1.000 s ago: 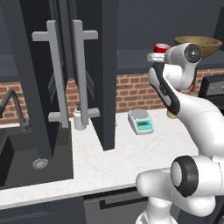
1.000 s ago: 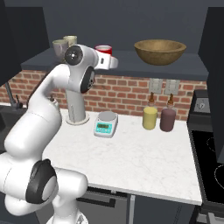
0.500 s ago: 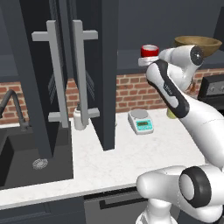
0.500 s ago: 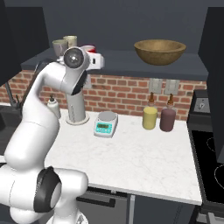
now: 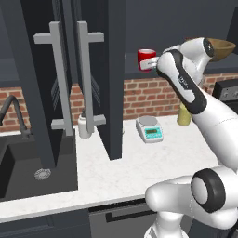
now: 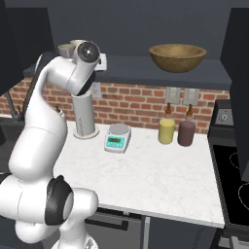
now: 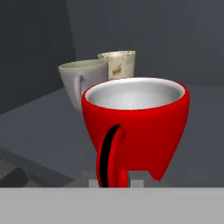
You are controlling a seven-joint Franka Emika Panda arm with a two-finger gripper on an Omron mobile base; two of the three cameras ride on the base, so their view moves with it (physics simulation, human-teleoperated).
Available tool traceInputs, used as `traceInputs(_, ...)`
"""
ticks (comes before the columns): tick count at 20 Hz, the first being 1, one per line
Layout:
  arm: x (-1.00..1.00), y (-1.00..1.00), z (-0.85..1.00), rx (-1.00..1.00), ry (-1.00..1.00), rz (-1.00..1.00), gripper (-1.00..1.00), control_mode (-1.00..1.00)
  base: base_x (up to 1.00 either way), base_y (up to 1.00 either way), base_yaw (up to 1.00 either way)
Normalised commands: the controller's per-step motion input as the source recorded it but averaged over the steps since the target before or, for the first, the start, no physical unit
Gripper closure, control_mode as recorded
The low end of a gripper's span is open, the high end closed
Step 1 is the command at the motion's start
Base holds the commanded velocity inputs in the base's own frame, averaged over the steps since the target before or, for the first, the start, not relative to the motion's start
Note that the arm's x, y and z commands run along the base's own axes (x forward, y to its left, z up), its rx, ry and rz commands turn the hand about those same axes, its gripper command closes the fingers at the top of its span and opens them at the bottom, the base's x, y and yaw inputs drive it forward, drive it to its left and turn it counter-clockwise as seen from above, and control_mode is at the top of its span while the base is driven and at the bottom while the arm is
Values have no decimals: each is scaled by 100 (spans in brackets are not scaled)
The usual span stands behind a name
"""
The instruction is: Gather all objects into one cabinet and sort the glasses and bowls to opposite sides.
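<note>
No legible text anywhere.

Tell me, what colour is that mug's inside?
Pale silvery grey inside the red mug, clearest in the hand view.

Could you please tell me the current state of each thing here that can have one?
cabinet doors, swung open
red mug, upright on the shelf, empty, handle facing the hand camera
beige speckled mug, upright, at the back
small pale mug, upright, beside the speckled mug
wooden bowl, upright on the shelf
pincer, at the red mug's handle; open or shut unclear
</note>
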Motion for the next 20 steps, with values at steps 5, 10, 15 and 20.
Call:
traceInputs(5,0,40,0,0,12,19,100,-100,0,0,0)
traceInputs(10,0,26,-2,0,5,19,100,-100,0,0,0)
traceInputs(15,0,8,-13,0,0,10,100,-100,0,0,0)
traceInputs(20,0,3,-22,0,-6,3,100,-100,0,0,0)
